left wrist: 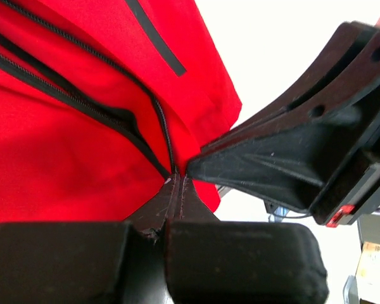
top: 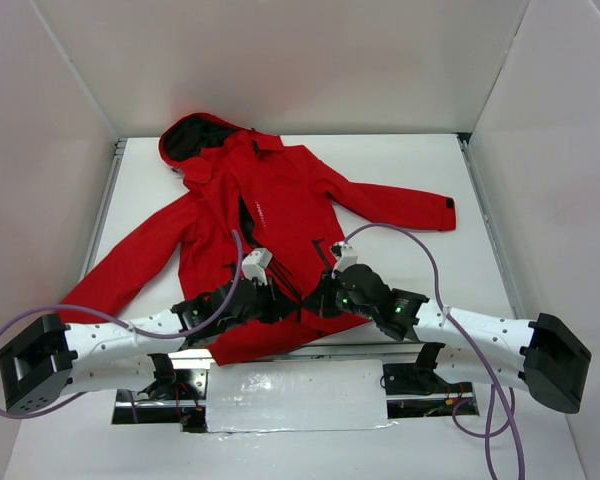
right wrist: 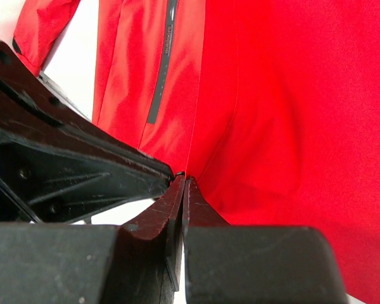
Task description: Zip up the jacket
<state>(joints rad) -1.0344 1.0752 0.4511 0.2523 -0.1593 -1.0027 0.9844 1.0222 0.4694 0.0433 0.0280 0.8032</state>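
The red jacket point(top: 280, 200) lies flat on the white table, hood at the far left, sleeves spread. Its black front zipper point(top: 248, 225) is open along most of its length. My left gripper point(top: 292, 300) and right gripper point(top: 315, 297) meet at the bottom hem. In the left wrist view the left gripper point(left wrist: 177, 176) is shut on the bottom end of the zipper point(left wrist: 114, 117), where the two tracks converge. In the right wrist view the right gripper point(right wrist: 185, 178) is shut on the jacket's point(right wrist: 291, 114) front edge, tip to tip with the left gripper. The slider is hidden.
White walls close in the table point(top: 460, 290) on three sides. A shiny sheet point(top: 290, 395) lies at the near edge between the arm bases. Purple cables loop over both arms. A slanted pocket zipper point(right wrist: 163, 63) runs near the right gripper.
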